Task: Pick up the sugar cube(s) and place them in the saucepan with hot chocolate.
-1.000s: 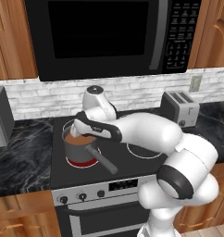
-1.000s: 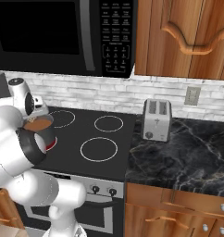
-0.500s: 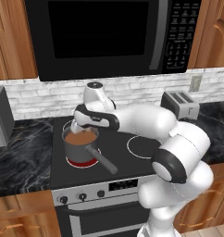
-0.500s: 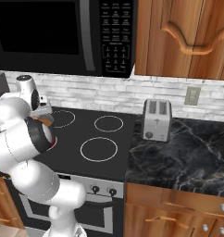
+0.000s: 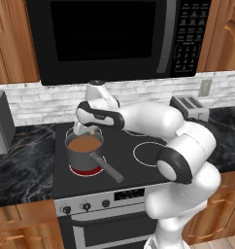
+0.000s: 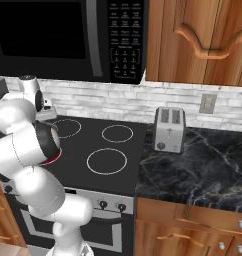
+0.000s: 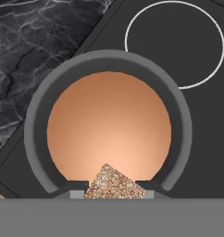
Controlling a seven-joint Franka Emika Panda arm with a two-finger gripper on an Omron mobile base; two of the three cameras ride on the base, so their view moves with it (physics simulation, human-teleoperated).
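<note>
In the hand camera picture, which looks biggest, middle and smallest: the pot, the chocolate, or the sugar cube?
1. saucepan
2. hot chocolate, filling the inside of it
3. sugar cube, smallest, though it sits nearest the camera, in the gripper

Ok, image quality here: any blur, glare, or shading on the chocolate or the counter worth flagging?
Hand view: sharp, the hot chocolate shaded brighter toward its lower middle, the sugar cube grainy but crisp between the gripper tips. Left base view: the saucepan is clear, no motion blur. Right base view: soft sheen on the toaster, no harsh glare on the marble counter.
</note>
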